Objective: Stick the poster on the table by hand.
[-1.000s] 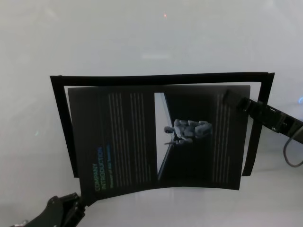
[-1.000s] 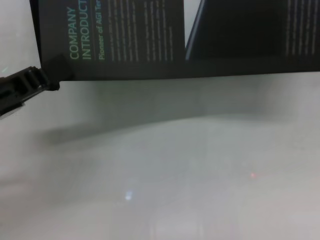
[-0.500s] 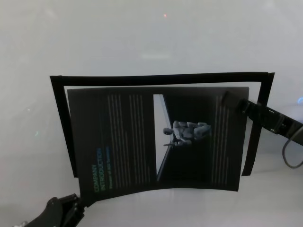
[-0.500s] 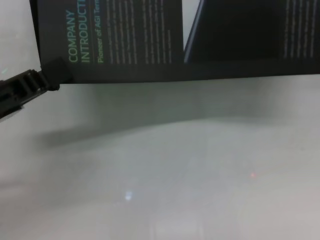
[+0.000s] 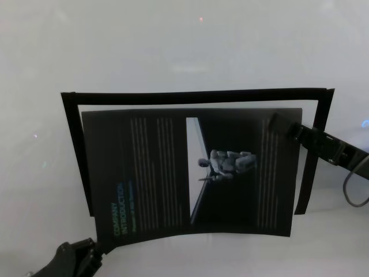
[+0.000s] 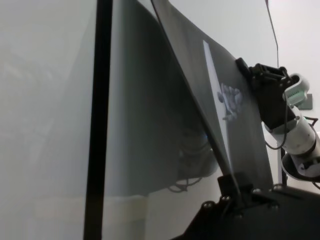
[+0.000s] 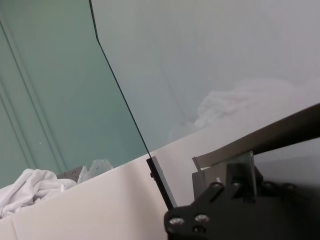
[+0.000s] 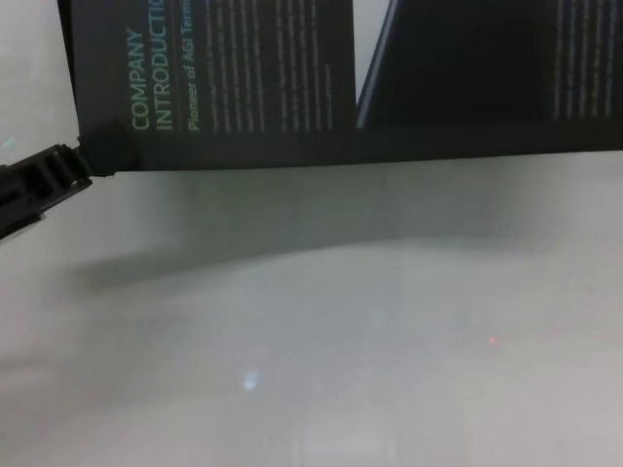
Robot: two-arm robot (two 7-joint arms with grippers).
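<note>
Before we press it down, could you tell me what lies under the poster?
Under the poster, the pale table and a black taped frame show around its edges. The left gripper and right gripper hold its corners; the table directly beneath is hidden.

Left claw [image 5: 98, 249] low at near left, arm reaching up from bottom edge of head view; fingers pinched shut on poster's [image 5: 190, 173] near-left corner. Right claw [image 5: 281, 122] at far right, forearm slanting in from right edge with grey cable looping off wrist; fingers clamped on poster's far-right corner. Both arms extended, wrists well apart.
</note>
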